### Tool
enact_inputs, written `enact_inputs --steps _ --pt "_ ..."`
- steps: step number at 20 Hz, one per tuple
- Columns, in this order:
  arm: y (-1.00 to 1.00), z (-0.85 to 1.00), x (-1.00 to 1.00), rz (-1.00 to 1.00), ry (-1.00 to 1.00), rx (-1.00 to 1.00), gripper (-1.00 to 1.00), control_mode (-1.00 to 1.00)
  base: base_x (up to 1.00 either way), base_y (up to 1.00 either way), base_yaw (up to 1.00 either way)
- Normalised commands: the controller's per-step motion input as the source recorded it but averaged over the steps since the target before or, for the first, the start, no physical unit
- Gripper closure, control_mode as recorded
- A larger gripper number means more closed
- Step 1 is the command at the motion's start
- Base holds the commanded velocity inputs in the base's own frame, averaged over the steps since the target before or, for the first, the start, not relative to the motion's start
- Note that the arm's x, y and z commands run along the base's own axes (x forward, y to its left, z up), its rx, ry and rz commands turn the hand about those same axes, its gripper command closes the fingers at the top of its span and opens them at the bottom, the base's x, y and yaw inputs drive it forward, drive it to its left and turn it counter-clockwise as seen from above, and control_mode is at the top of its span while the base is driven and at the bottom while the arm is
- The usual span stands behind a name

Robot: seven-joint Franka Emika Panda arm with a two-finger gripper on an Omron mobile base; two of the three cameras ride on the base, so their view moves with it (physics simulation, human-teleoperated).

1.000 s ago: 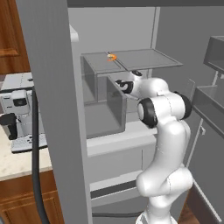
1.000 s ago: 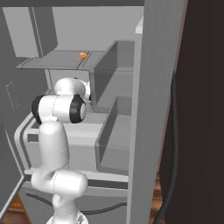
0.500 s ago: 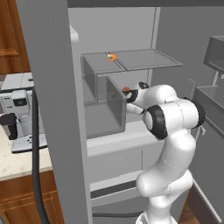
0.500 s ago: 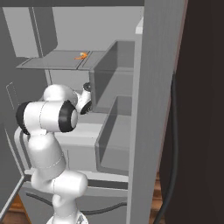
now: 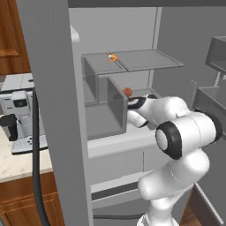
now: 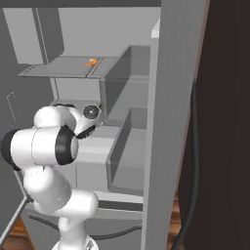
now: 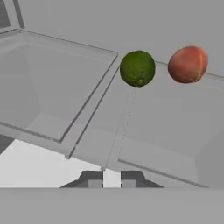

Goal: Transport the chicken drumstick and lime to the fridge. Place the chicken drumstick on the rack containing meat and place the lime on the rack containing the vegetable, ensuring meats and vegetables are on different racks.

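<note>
Looking into the tall grey steel fridge (image 5: 48, 88) with you now: your two-finger gripper (image 7: 111, 178) sits low at the edge of a flat translucent shelf (image 7: 148, 131), its dark tips apart with nothing between them. Ahead of the gripper on that shelf rests the small round dark green lime (image 7: 137, 68), and just beside it, not quite touching, the round red-orange tomato-like vegetable (image 7: 187, 64). From the left base view you can catch that red-orange ball (image 5: 127, 91) peeking out just past the white arm's wrist (image 5: 143, 108). One shelf above the vegetable, the upper grey rack (image 5: 145, 59) carries a small orange-yellow lump (image 5: 113, 58) near its middle seam; the right base view shows the same lump (image 6: 90, 62). Whether it is the meat or the drumstick, you cannot tell at this size. A clear bin (image 5: 103, 114) stands beside the wrist.
</note>
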Motion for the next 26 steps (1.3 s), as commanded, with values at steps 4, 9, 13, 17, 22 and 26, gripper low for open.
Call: enact_inputs --steps 4,9,13,17,22,26 --pt "0.00 0.88 -1.00 -0.11 -0.13 0.00 -1.00 -1.00 0.00 0.00 0.00" --pt "0.00 1.00 -0.73 -0.15 0.02 0.00 -1.00 -1.00 0.00 0.00 0.00" --pt "0.00 1.00 -0.55 -0.15 0.08 0.00 -1.00 -1.00 0.00 0.00 0.00" --pt "0.00 1.00 -0.46 -0.15 0.25 0.00 -1.00 -1.00 0.00 0.00 0.00" --pt "0.00 1.00 -0.42 -0.13 0.37 0.00 -1.00 -1.00 0.00 0.00 0.00" --pt "-0.05 1.00 -0.44 -0.10 0.47 0.00 -1.00 -1.00 0.00 0.00 0.00"
